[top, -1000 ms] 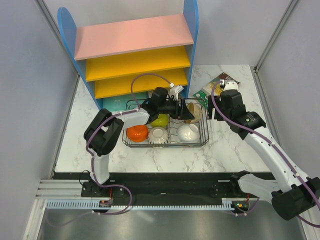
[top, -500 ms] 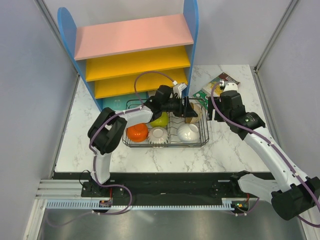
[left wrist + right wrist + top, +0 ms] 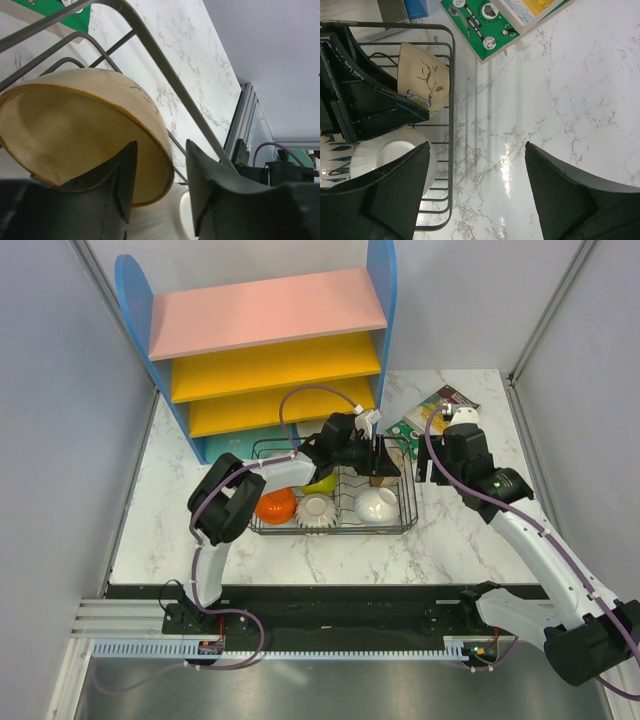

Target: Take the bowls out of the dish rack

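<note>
The black wire dish rack (image 3: 330, 531) holds an orange bowl (image 3: 274, 504), a ribbed white bowl (image 3: 315, 508), a plain white bowl (image 3: 378, 503), a yellow-green bowl (image 3: 320, 480) and a beige painted bowl (image 3: 387, 468) on edge at its back right. My left gripper (image 3: 383, 458) reaches across the rack to the beige bowl (image 3: 75, 130). In the left wrist view the left gripper (image 3: 161, 145) straddles its rim, one finger inside and one outside, with a gap at the outer wall. My right gripper (image 3: 477, 146) hangs open over bare marble just right of the rack (image 3: 451, 150).
A blue shelf unit (image 3: 270, 340) with pink and yellow boards stands behind the rack. Green and yellow booklets (image 3: 425, 410) lie at the back right, near the right arm. Grey walls close in both sides of the marble table (image 3: 460, 530).
My left gripper has moved right across the rack onto the beige bowl's rim, and its jaws have narrowed a little. The right arm has barely moved.
</note>
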`<action>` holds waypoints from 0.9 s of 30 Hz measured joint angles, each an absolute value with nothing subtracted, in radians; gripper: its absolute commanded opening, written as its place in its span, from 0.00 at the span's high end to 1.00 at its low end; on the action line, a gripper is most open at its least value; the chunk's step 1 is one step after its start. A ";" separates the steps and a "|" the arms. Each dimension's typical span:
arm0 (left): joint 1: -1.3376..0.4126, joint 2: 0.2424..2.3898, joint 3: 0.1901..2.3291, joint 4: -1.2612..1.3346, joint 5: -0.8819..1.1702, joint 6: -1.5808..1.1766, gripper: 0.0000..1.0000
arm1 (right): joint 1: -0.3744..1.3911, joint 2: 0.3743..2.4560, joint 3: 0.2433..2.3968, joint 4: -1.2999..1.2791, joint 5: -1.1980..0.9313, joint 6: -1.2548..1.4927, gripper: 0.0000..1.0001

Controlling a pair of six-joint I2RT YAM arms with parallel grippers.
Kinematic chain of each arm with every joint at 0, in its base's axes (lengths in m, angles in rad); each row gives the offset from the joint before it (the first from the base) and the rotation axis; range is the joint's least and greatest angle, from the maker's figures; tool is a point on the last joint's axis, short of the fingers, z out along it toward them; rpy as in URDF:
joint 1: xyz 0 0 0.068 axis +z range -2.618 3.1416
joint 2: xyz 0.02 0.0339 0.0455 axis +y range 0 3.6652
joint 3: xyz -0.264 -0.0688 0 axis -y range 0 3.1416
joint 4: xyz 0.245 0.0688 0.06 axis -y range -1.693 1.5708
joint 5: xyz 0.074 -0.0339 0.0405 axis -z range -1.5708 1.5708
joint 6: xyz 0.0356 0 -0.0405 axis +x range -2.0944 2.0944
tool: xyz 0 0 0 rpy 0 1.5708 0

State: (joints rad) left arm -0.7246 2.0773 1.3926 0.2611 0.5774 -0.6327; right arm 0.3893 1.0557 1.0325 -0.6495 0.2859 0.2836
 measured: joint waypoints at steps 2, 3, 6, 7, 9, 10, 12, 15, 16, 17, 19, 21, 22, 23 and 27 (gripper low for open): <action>-0.724 2.086 1.393 0.257 0.575 -0.637 0.74 | 0.389 1.055 1.026 -0.648 0.286 0.284 0.16; -0.724 2.091 1.393 0.253 0.575 -0.639 0.81 | 0.389 1.055 1.021 -0.649 0.286 0.285 0.16; -0.727 2.093 1.399 0.273 0.587 -0.647 0.98 | 0.389 1.055 1.021 -0.651 0.285 0.290 0.16; -0.727 2.090 1.405 0.273 0.585 -0.654 0.98 | 0.389 1.054 1.021 -0.651 0.284 0.291 0.16; -0.726 2.091 1.406 0.275 0.589 -0.658 0.98 | 0.389 1.053 1.021 -0.651 0.285 0.292 0.16; -0.726 2.091 1.405 0.276 0.584 -0.659 0.98 | 0.389 1.053 1.021 -0.651 0.285 0.292 0.16; -0.726 2.091 1.401 0.285 0.580 -0.661 0.98 | 0.389 1.053 1.021 -0.651 0.285 0.292 0.16; -0.726 2.085 1.386 0.305 0.577 -0.665 0.98 | 0.389 1.053 1.021 -0.651 0.285 0.295 0.16; -0.726 2.082 1.380 0.312 0.577 -0.667 0.98 | 0.389 1.053 1.021 -0.651 0.285 0.300 0.16; -0.726 2.078 1.372 0.321 0.576 -0.670 0.98 | 0.389 1.053 1.021 -0.651 0.285 0.301 0.16; -0.723 2.067 1.353 0.337 0.573 -0.680 0.98 | 0.389 1.053 1.021 -0.651 0.285 0.307 0.16; -0.714 2.046 1.328 0.346 0.572 -0.696 0.98 | 0.389 1.050 1.021 -0.651 0.285 0.312 0.16; -0.712 2.034 1.317 0.348 0.574 -0.703 0.98 | 0.389 1.048 1.021 -0.651 0.285 0.314 0.16; -0.709 2.024 1.311 0.347 0.576 -0.708 0.98 | 0.389 1.046 1.021 -0.651 0.285 0.315 0.15; -0.705 1.964 1.285 0.331 0.580 -0.725 0.98 | 0.389 1.042 1.021 -0.651 0.285 0.321 0.15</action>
State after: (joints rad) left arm -0.7048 1.9644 1.2846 0.3313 0.5800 -0.7246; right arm 0.3885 1.0416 1.0206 -0.6506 0.2852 0.3214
